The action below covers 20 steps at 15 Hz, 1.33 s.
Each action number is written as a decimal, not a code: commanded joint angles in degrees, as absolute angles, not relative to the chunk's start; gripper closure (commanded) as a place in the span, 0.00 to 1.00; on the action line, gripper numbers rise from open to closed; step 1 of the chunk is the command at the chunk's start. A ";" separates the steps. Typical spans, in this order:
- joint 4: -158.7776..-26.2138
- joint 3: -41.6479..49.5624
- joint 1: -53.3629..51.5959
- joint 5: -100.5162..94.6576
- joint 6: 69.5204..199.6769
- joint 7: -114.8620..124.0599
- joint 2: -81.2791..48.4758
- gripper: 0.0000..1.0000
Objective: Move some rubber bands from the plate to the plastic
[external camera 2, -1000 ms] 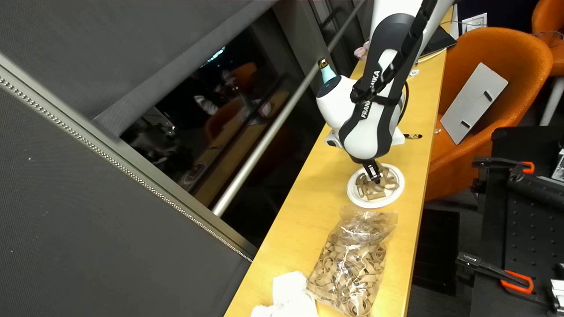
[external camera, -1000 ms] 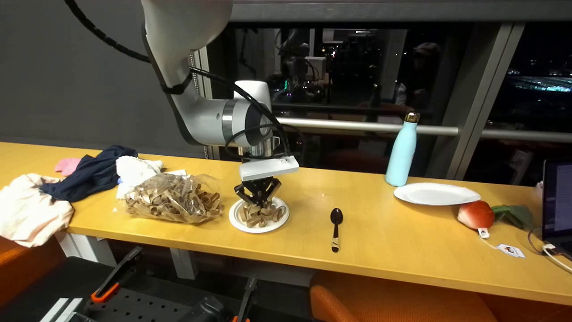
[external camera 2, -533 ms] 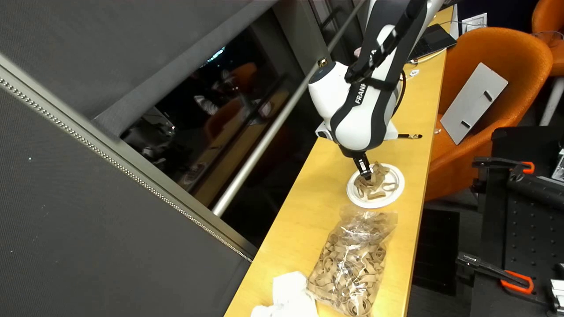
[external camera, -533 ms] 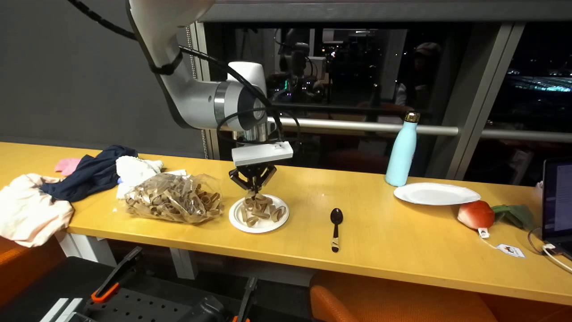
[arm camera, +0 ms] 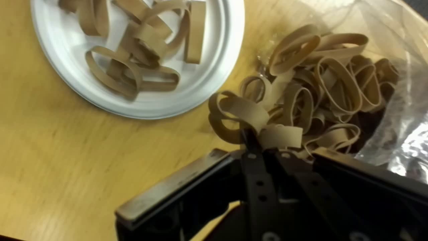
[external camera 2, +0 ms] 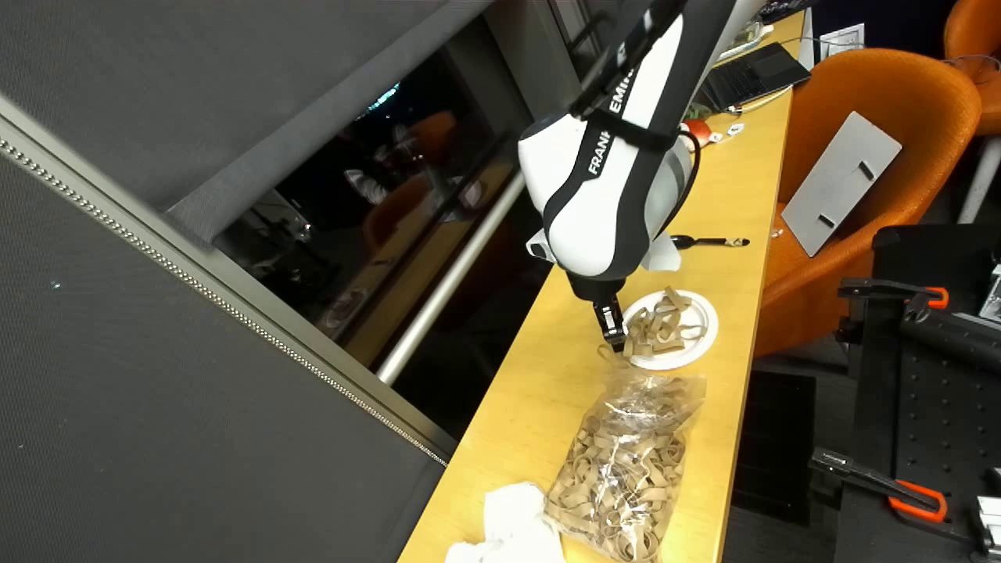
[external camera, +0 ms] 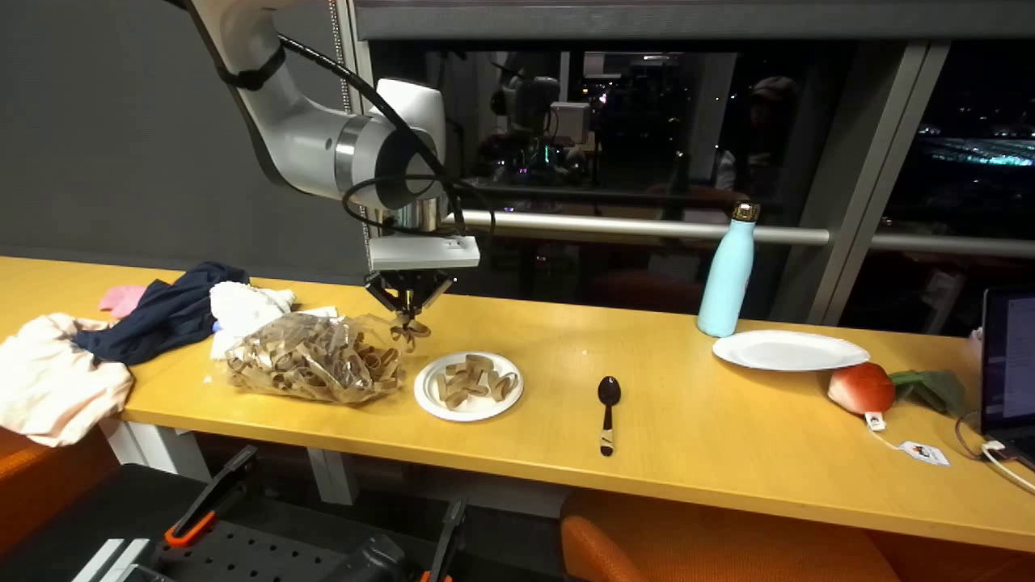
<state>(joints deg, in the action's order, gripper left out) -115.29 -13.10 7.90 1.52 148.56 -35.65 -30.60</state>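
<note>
- Since the earlier frame my jaws have swung off the plate (external camera: 477,416) and across toward the plastic bag (external camera 2: 672,399), taking a small bunch of rubber bands (arm camera: 247,112) along; plate and bag lie where they lay.
- My jaws are pressed together on that bunch, and its loops stick out past my tips, held above the desk (external camera: 671,436).
- In both exterior views I am just beside the end of the bag that faces the plate.
- In the wrist view my bunch overlaps the bag's own bands (arm camera: 311,87); from this angle I can't honestly say whether the two touch, or how many bands I have.
- More bands (arm camera: 152,36) lie in a loose tangle on the plate, with bare white showing around them.
- The bag lies flat on the desk, well filled, a white cloth (external camera: 247,307) beside its other end and a navy cloth (external camera: 162,319) past that.
- On the plate's far side from the bag lies a black spoon (external camera: 609,391).
- Further along, a pale blue bottle (external camera: 725,279) stands upright by a white dish (external camera: 776,352); a red-and-white toy (external camera: 861,390) and a laptop (external camera: 1011,356) follow.
</note>
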 commanded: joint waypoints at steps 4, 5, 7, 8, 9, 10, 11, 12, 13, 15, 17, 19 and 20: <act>-117.70 -18.62 9.89 10.93 145.56 -40.73 -29.66 0.99; -119.03 -18.83 10.03 12.19 145.34 -40.80 -29.07 0.99; -122.04 -18.91 10.17 13.97 145.28 -40.75 -27.63 0.99; -123.00 -18.79 10.24 14.73 145.10 -40.66 -27.20 0.99; -123.93 -18.67 10.36 15.32 145.13 -40.79 -26.78 0.99; -124.48 -18.60 10.53 15.91 145.51 -41.25 -26.88 0.99; -124.82 -18.08 10.30 15.52 146.34 -41.52 -27.24 0.99; -124.40 -17.58 10.28 15.01 147.28 -42.27 -28.39 0.99; -124.24 -17.40 10.45 14.80 148.08 -43.02 -29.16 0.99; -123.69 -16.90 10.73 14.14 150.44 -44.64 -30.67 0.99; -122.52 -17.06 11.25 13.76 153.15 -46.95 -32.88 0.99; -120.77 -18.98 12.55 14.39 155.95 -50.45 -35.79 0.99; -120.16 -20.12 13.19 14.54 157.03 -52.08 -36.94 0.99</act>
<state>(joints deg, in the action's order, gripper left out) -123.02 -17.11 11.07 13.72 153.69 -47.18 -32.87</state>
